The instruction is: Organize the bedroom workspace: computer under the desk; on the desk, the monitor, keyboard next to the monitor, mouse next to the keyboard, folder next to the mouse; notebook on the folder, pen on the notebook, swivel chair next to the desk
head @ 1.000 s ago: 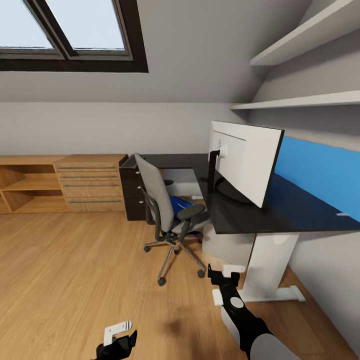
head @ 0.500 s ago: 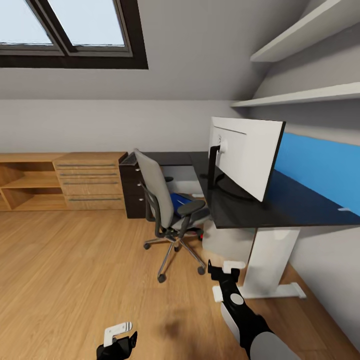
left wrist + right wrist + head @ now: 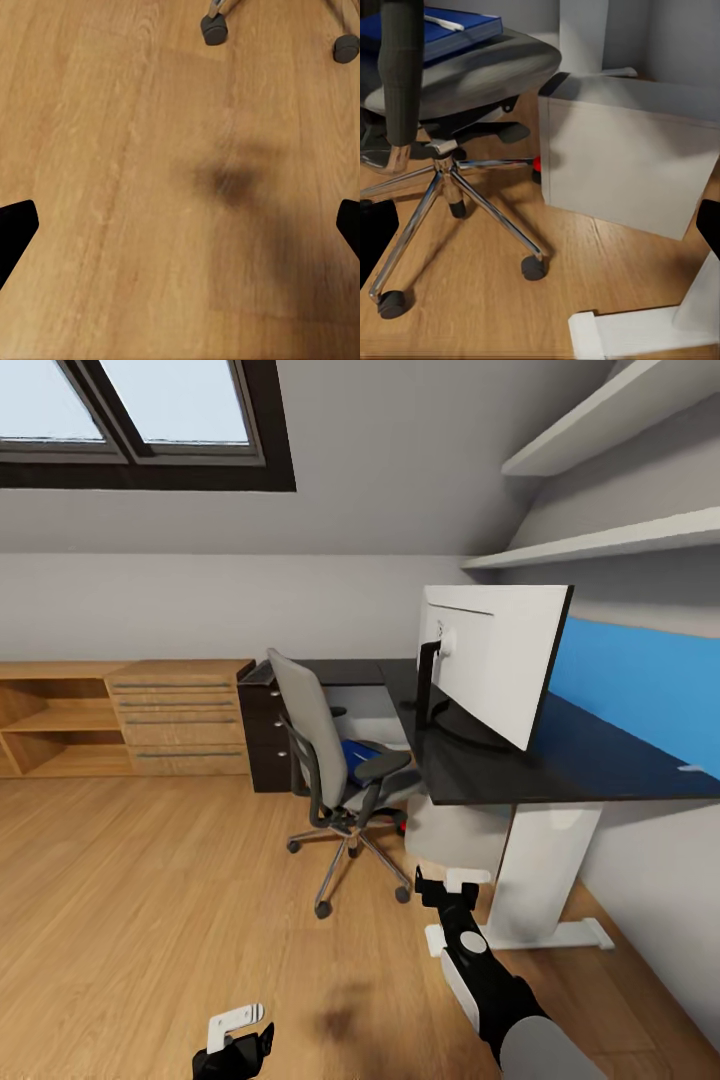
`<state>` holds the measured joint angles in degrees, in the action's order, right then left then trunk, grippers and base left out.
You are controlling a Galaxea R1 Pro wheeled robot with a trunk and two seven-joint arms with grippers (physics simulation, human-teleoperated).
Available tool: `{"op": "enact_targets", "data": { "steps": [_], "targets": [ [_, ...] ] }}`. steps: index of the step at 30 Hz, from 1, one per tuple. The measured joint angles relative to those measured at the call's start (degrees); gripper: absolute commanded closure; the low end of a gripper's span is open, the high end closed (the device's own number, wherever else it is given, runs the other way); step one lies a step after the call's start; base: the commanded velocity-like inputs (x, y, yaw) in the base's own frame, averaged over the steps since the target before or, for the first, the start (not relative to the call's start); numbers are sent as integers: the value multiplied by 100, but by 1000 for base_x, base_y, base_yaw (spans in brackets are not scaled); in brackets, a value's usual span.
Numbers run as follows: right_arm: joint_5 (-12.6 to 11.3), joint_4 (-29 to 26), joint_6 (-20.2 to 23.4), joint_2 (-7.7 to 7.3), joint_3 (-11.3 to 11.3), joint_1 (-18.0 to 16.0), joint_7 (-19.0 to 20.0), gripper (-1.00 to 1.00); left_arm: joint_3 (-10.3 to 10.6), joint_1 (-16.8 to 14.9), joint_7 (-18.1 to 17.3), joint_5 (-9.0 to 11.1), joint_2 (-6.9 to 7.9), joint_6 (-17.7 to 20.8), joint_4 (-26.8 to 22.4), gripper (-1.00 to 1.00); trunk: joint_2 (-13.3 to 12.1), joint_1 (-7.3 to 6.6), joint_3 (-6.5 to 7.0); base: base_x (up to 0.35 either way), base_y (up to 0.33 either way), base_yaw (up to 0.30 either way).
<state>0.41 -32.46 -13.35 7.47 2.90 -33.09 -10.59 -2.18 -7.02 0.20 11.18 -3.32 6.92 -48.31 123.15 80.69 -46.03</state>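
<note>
The right arm — black forearm with white panels — reaches up from about 5 o'clock in the head view, wrist straight, ending in the right gripper point(image 3: 452, 883), whose white fingers stand parted. The left gripper point(image 3: 238, 1030) sits low at about 7 o'clock, one white finger point(image 3: 228, 1021) showing — its dark fingertips point(image 3: 15, 232) stand wide apart in the left wrist view.

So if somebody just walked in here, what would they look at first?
Probably the big monitor, standing on the black desk with its white back toward us and a bright blue panel behind it. Next, the grey swivel chair pulled out on the wood floor by the desk, with a blue folder lying on its seat. A dark-framed skylight is set in the sloped ceiling.
</note>
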Motion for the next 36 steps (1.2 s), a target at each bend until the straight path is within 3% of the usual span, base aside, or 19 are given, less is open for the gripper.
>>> {"op": "enact_targets", "data": {
  "steps": [14,36],
  "targets": [
    [-3,-91,159,-13,-2,-220,4,-100,12,0,20,8,-12,0,7,-100,562,308,-251,0,0,0],
    [-18,-276,129,-22,-15,-247,-25,-100,7,0,35,9,-7,-8,7,-100,1444,791,-646,0,0,0]
  ]
}}
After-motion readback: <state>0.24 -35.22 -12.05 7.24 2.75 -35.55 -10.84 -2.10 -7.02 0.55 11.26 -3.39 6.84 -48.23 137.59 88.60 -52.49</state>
